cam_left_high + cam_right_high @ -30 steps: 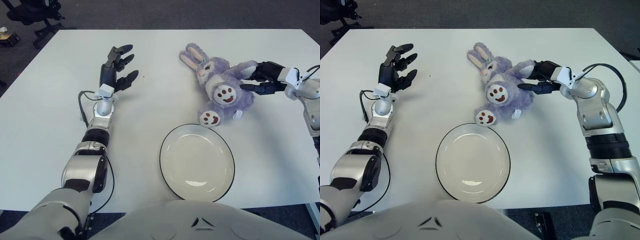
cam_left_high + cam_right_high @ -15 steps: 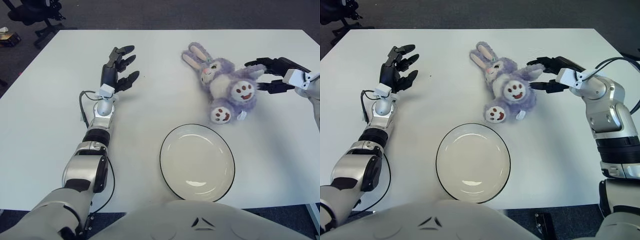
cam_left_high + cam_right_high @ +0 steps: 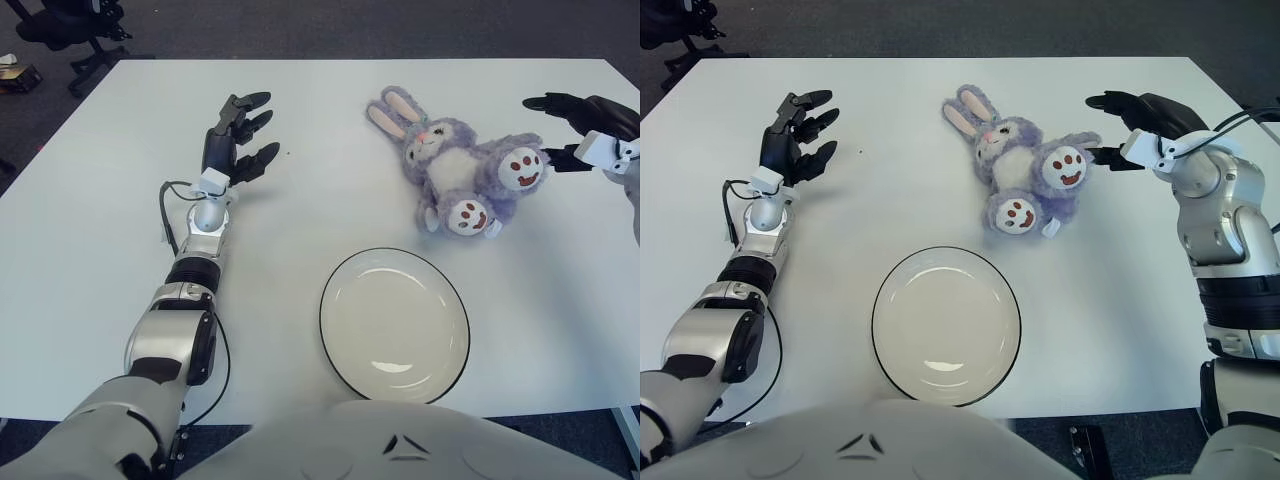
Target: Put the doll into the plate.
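We see our right hand (image 3: 1130, 125) out at the far right of the white table (image 3: 890, 190), its dark fingers (image 3: 1110, 100) spread apart and holding nothing. Just to the left of that hand lies the doll (image 3: 1025, 170), a purple plush rabbit on its back; one upturned paw sole sits just beside the lower fingertip, though we cannot tell whether they touch. The rabbit's pink-lined ears point away from the hand, up and to the left, and its second paw sole faces up nearer to us.

The plate (image 3: 946, 325), cream with a dark rim, sits below and to the left of the right hand, nearer our body and well apart from it. The doll lies beyond the plate's far right rim, close to it but not overlapping, so the plate holds nothing.

Our left hand (image 3: 236, 135) shows at the left side of the table, well apart from the doll and the plate, with the plate lying to its lower right. Its fingers are extended and slightly separated, gripping nothing, with the forearm running back toward us along the tabletop.
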Robot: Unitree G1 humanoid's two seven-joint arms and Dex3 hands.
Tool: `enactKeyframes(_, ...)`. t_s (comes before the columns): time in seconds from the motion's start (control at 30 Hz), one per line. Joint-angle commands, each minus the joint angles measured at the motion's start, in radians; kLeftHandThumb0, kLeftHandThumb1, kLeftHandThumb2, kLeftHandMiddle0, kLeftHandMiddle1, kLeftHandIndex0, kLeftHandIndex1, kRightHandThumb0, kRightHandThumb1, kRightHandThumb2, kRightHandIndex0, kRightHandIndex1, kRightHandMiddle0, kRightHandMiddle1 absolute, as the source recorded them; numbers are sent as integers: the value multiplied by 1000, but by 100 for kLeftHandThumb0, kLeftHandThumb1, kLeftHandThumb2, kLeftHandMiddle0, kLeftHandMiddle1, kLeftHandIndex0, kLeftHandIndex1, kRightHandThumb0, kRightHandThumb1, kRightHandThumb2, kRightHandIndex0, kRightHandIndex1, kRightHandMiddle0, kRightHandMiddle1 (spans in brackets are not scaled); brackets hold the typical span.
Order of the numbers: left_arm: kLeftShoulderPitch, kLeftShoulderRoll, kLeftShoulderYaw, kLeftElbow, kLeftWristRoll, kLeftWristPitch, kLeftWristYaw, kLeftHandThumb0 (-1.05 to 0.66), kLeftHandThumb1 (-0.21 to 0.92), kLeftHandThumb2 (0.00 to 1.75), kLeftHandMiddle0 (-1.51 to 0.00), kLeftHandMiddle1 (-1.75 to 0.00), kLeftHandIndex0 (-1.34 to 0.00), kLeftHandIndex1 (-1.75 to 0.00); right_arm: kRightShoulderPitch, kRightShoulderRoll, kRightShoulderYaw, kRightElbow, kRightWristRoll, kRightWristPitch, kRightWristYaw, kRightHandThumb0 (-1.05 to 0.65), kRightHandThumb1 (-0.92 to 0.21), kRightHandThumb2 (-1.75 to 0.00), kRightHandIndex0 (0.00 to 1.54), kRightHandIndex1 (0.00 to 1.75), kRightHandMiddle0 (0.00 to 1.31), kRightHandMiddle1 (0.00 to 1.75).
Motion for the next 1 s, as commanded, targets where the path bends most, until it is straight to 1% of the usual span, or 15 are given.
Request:
enactKeyframes(0.0,17,-5,2,19,-8,5,-8,-20,92,21,-82,-1,-42,-69,10,14,-18,-15,7,-11,-22,-62,-92,-25,33,0,34,0)
enactKeyframes(0.1,17,-5,3,19,-7,5,-8,-20,92,21,-82,-1,-42,-69,11,14,-18,-16,6,-12,-25,-62,-92,-25,33,0,34,0)
enactKeyframes(0.13,17,-5,3,20,-7,5,-8,-20,92,21,-82,-1,-42,-69,16,20,-18,-29,-2,-26,-45,-62,-92,-25,33,0,34,0)
enactKeyframes(0.17,17,-5,3,21,-4,5,-7,-20,92,21,-82,-1,-42,-69,22,14,-18,-39,-23,-78,-82,-62,-92,-25,27,0,32,0)
enactKeyframes(0.2,17,-5,2,21,-2,6,-5,-20,92,21,-82,-1,-42,-69,26,10,-18,-46,-38,-117,-109,-62,-92,-24,26,1,33,1)
enactKeyframes(0.23,17,-5,2,22,-1,6,-4,-21,92,21,-81,-1,-42,-69,29,6,-17,-49,-48,-143,-127,-61,-92,-23,26,2,33,1)
enactKeyframes(0.27,17,-5,2,22,0,7,-3,-21,92,21,-81,-1,-42,-69,28,6,-17,-52,-55,-152,-137,-60,-92,-23,25,2,34,2)
enactKeyframes(0.6,17,-6,1,21,3,7,-1,-21,92,20,-81,-1,-42,-69,28,24,-20,-70,-70,-150,-160,-58,-92,-25,25,2,36,3)
enactKeyframes(0.63,17,-6,1,22,4,7,-1,-21,92,20,-81,-1,-42,-69,20,29,-17,-72,-72,-139,-159,-58,-92,-27,26,2,36,3)
enactKeyframes(0.7,17,-7,0,22,4,7,-2,-22,92,20,-81,-1,-42,-69,-11,30,-8,-56,-76,-125,-155,-58,-92,-35,27,2,37,3)
enactKeyframes(0.8,17,-8,-1,23,3,6,-3,-22,92,20,-82,-1,-42,-69,-62,15,8,-5,-101,-133,-167,-58,-92,-41,27,2,38,3)
enactKeyframes(0.97,17,-8,-1,23,3,6,-4,-22,92,20,-82,-1,-42,-69,-76,16,10,12,-114,-141,-171,-58,-92,-45,28,2,38,3)
